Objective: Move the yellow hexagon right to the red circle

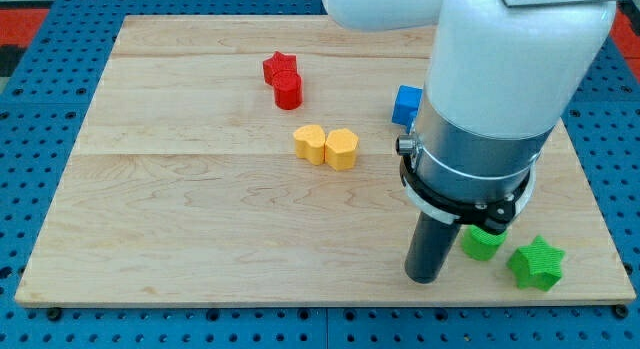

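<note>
Tip (424, 279) of dark rod (no jaws, nothing held) at lower right of frame; yellow hexagon block (341, 149) up-left at centre, well apart, red circle block (288, 91) farther up-left.

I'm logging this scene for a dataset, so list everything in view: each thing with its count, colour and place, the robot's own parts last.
red star: 1, red, upper middle of the board, touching the red circle.
red circle: 1, red, just below the star.
yellow hexagon: 1, yellow, board centre.
yellow block: 1, yellow, shape unclear, touching the hexagon's left side.
blue block: 1 showing, blue, right of centre, partly hidden by the arm.
green block: 1, green, lower right, partly hidden by the arm.
green star: 1, green, lower right corner.
board: 1, light wood, on a blue pegboard.
arm: 1, white and grey, at the view's right.
my tip: 1, dark, left of the green block, well below the yellow blocks.
</note>
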Robot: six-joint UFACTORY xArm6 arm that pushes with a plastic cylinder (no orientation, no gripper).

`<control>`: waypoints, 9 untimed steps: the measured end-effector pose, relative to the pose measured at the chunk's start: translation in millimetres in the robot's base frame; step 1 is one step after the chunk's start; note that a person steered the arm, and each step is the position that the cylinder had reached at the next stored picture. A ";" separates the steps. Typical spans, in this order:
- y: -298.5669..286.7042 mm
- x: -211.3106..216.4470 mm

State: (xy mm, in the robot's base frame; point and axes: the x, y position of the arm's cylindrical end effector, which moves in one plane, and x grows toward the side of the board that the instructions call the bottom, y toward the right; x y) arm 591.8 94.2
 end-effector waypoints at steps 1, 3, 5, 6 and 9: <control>0.9 -6.6; -20.4 -70.2; -70.9 -147.9; -99.8 -180.3; -146.2 -217.8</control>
State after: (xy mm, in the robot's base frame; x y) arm 373.9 -51.9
